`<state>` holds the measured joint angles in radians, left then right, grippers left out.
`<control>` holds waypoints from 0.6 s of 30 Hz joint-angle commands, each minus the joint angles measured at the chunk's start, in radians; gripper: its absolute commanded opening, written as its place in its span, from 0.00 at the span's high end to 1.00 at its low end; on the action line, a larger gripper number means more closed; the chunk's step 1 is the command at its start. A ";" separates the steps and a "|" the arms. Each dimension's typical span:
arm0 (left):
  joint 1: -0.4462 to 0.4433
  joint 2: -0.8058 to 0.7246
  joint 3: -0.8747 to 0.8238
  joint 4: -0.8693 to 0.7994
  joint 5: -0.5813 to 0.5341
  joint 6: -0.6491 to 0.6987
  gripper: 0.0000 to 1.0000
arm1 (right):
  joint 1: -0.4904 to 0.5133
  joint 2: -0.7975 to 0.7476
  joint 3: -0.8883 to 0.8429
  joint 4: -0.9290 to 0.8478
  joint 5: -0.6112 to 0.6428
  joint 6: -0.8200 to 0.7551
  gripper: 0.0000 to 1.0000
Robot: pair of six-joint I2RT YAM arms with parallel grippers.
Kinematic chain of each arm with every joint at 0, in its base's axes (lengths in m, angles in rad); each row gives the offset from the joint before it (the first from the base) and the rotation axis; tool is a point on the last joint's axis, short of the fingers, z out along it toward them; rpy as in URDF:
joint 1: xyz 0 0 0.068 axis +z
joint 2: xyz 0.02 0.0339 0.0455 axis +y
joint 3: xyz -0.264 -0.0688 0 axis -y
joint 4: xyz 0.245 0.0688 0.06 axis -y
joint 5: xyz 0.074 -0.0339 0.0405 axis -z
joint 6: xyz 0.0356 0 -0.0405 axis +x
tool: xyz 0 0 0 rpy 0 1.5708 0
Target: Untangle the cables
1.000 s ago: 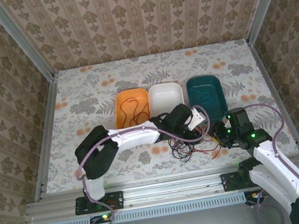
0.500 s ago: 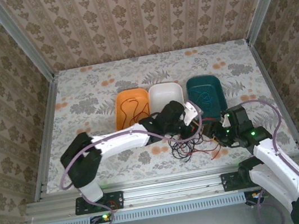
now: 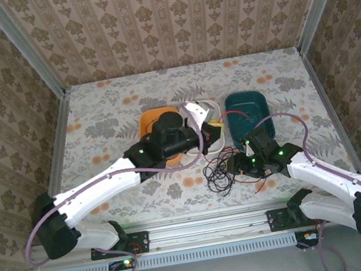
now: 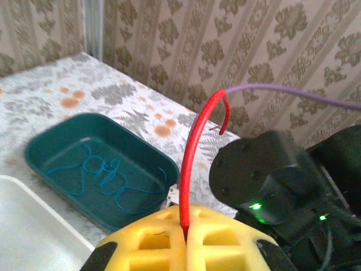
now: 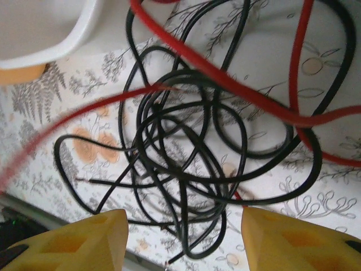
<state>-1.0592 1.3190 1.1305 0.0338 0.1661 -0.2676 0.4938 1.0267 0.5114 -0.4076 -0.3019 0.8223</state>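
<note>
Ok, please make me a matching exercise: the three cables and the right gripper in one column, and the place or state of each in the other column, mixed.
1 red cable
2 black cable
3 blue-green cable
4 right gripper

A lying in the teal tray
B partly open
C pinched by the left gripper
D tangled on the table

Pairs: 1-C, 2-D, 3-A, 4-B

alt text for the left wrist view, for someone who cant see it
The yellow-tipped left gripper pinches a red cable that rises and hooks over at its tip. Behind it, a teal tray holds a loose blue-green cable; a white tray corner sits lower left, and the black wrist of the right arm is on the right.
</note>
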 commanded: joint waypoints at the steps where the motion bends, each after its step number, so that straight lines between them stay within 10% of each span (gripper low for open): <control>1: 0.008 -0.086 0.078 -0.093 -0.141 0.065 1.00 | 0.006 -0.011 0.006 0.080 0.037 0.031 0.42; 18: 0.369 -0.134 -0.001 -0.136 -0.457 -0.031 1.00 | 0.007 -0.229 -0.022 0.075 0.037 0.032 0.40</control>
<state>-0.7288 1.1446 1.1816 -0.1017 -0.2424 -0.2535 0.4953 0.8059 0.4816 -0.3130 -0.2680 0.8597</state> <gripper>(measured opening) 0.053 0.606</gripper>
